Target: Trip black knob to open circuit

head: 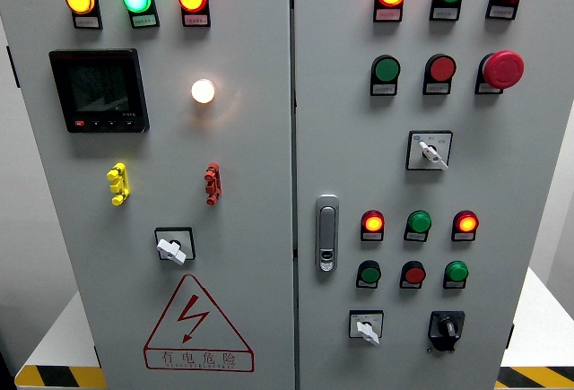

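The black knob [446, 327] is a rotary switch at the lower right of the right cabinet door, its pointer standing roughly upright. It sits to the right of a white selector knob [366, 328]. Neither of my hands nor any arm shows in the head view.
The grey cabinet has two doors split by a seam, with a chrome door handle [327, 234] on the right door. Two more white selector knobs [171, 247] [431, 151], a red mushroom button [502, 68], lit pilot lamps, a black meter [99, 91] and a warning triangle [197, 325] cover the panels.
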Controlling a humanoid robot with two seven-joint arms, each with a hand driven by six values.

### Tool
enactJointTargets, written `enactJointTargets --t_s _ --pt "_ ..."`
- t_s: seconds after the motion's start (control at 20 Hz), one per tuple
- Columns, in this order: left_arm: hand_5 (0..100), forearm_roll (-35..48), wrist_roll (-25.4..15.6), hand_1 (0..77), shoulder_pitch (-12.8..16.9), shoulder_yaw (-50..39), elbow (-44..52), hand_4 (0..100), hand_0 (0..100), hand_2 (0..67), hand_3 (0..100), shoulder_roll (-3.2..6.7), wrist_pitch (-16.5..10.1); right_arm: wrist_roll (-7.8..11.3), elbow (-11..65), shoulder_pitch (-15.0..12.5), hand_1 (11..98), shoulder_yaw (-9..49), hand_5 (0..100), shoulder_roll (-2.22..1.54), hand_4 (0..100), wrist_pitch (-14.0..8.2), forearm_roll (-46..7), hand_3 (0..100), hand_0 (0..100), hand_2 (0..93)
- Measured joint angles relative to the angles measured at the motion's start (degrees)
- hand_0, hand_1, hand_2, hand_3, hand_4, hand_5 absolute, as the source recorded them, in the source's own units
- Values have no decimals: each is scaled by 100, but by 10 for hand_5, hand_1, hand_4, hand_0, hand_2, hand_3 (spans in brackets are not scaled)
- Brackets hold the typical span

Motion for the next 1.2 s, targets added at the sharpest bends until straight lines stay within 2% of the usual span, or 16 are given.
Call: enactJointTargets --t_s 0.25,0.45,0.6,0.8,0.9,1.05,1.2 --pt "15 0 0 30 -1 0 0 66 0 130 213 -5 0 0 24 0 324 38 97 0 41 0 -9 129 779 16" --pt "15 0 0 29 3 0 0 67 0 130 213 -5 0 -14 33 61 327 566 97 -5 42 41 -296 133 774 15" --pt "15 0 0 30 2 0 0 66 0 130 213 1 0 -162 -3 114 328 1410 98 -4 43 128 -1015 135 773 16" --pt "15 0 0 29 -2 0 0 66 0 130 213 2 0 -473 -145 121 332 3340 98 0 44 552 -2687 137 768 16" --pt "15 0 0 29 -2 0 0 66 0 130 213 2 0 -538 -195 128 332 3899 98 0 44 663 -3274 138 768 16" --pt "15 0 0 29 -1 0 0 66 0 130 213 -4 0 -547 -415 353 333 3802 98 2 44 680 -3255 139 768 16" --pt "15 0 0 30 0 0 0 66 0 130 213 -3 0 -528 -596 544 337 4013 98 -5 45 691 -3087 141 764 16"
